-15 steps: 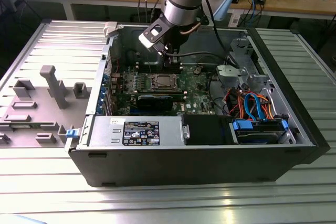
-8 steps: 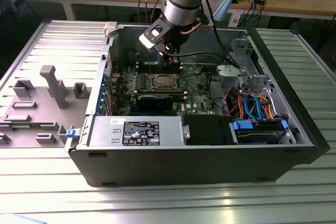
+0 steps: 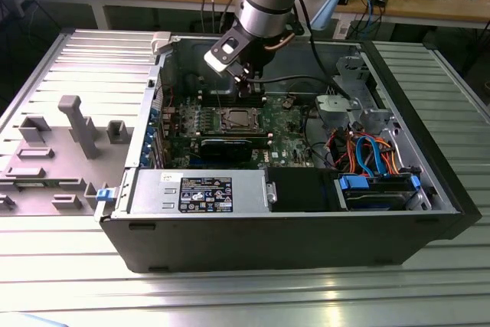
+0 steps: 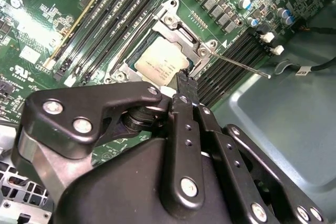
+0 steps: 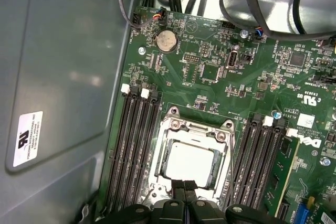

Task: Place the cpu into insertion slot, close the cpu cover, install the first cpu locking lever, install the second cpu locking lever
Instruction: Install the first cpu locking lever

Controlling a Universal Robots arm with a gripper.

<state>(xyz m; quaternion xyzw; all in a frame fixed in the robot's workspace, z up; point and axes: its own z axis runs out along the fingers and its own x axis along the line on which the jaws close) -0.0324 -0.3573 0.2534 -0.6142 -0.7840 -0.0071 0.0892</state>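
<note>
Gripper jaws pinched together, empty, tips by cpu edge (cpu cover lies flat); exterior view: gripper approx. at cpu's 12 o'clock.

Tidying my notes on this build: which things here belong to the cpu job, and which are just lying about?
Job: cpu, cpu cover, locking lever, claw at the cpu's edge.
Lying about: memory slots, coin battery, power supply, long black card.
</note>
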